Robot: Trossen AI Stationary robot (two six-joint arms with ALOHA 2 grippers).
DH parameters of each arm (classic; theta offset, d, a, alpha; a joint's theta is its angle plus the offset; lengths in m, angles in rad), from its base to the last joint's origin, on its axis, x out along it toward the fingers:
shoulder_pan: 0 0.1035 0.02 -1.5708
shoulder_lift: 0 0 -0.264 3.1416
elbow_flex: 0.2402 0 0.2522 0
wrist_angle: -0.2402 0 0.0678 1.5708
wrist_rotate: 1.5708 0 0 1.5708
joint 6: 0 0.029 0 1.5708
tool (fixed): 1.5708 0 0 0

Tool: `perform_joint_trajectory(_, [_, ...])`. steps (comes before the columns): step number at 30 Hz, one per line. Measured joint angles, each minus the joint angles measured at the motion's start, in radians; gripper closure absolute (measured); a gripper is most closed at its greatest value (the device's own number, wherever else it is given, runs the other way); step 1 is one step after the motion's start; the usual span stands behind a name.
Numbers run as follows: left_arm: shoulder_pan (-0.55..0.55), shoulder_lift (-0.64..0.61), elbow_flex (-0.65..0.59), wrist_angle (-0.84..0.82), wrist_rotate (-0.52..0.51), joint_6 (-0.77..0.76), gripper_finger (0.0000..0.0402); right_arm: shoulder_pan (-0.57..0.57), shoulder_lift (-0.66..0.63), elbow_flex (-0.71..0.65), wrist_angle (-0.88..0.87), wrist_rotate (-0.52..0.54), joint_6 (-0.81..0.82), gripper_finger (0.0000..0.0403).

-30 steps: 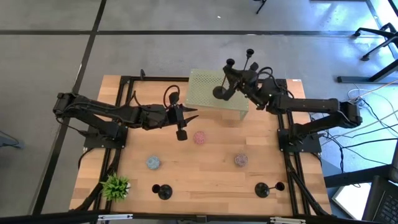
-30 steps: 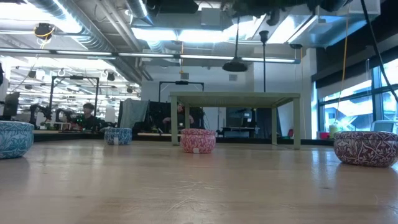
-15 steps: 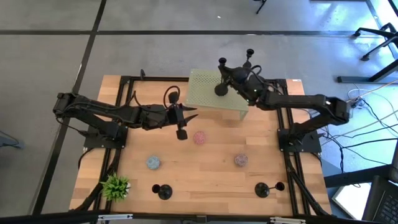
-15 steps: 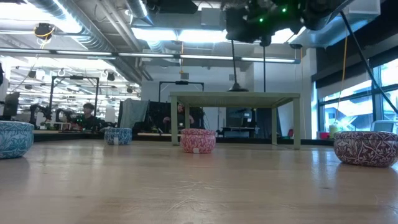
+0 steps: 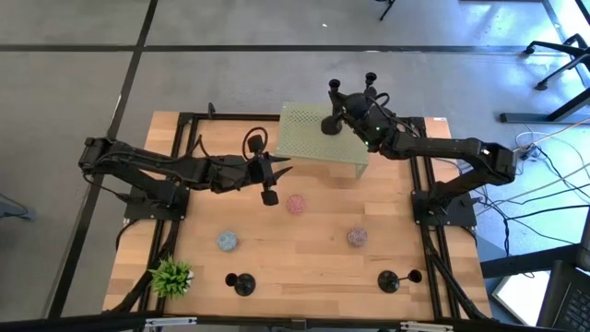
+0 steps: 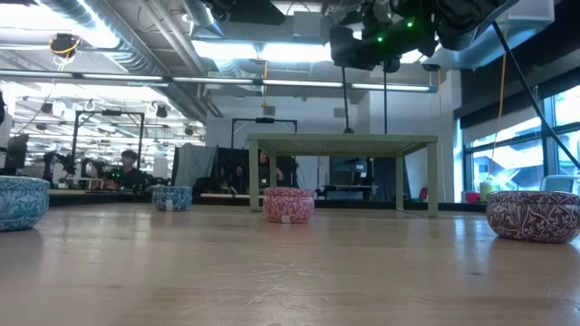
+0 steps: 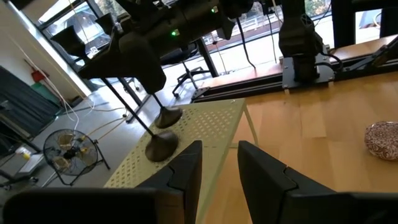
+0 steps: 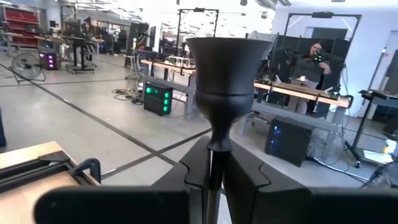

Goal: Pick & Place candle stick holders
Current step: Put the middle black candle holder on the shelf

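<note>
My right gripper is over the green perforated stand at the table's far side. It is shut on a black candle stick holder, whose round base is down at the stand's top. A second holder stands on the stand just to its right. Two more holders stand on their bases near the table's near edge. My left gripper hovers left of the stand, open and empty; in the left wrist view it points at the stand. My right gripper pinches the holder's thin stem between its two fingers, just below the cup. The fingers come level from the table's right side and lie across the stem. The holder hangs roughly upright, its base at the stand's top; whether it rests there, I cannot tell.
A pink bowl, a blue bowl and a maroon bowl sit on the wooden table's middle. A small green plant stands at the near left corner. People show in the room beyond the table.
My right gripper has gone down with the holder. The base was well above the stand a second ago and is now at the stand's top. The gripper has stayed shut on the stem.
</note>
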Motion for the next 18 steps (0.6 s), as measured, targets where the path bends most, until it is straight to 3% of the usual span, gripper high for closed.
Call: perform_joint_trajectory(18, [0.0,0.0,0.0,0.0,0.0,0.0,0.0302,-0.02,0.0,0.0,0.001,0.0,0.002,0.0364])
